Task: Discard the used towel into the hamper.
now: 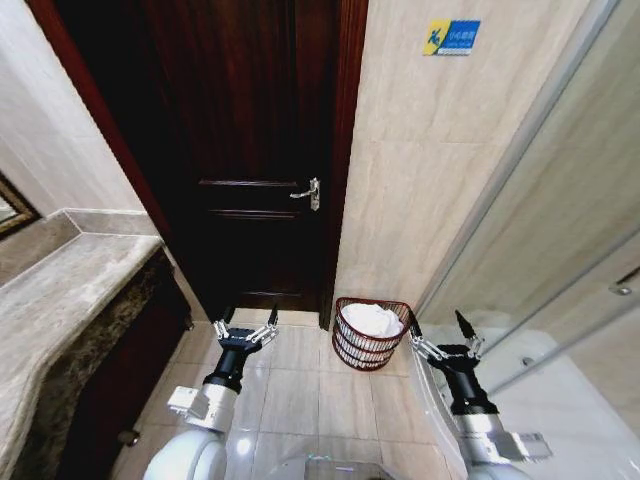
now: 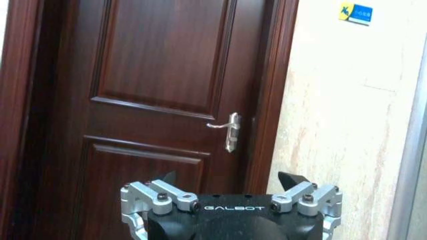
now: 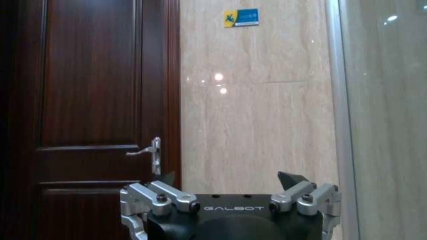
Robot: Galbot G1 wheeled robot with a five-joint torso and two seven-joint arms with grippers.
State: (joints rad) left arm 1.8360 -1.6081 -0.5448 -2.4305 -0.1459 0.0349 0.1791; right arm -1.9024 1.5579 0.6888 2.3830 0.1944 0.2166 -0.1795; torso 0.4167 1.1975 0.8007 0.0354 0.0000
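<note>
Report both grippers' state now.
Left gripper: open, empty, by the dark wooden door.
Right gripper: open, empty, beside the reddish-brown wire hamper.

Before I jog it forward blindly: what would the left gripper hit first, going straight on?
Probably the dark wooden door; the open left gripper points at it, nothing visibly between. Depth is unclear.

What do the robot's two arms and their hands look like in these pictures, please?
Both arms have white, rounded lower segments and black wrists. The left hand and right hand each carry silver metal linkages with dark bolts and black pointed fingertips. The black body is marked GALBOT in pale letters.
</note>
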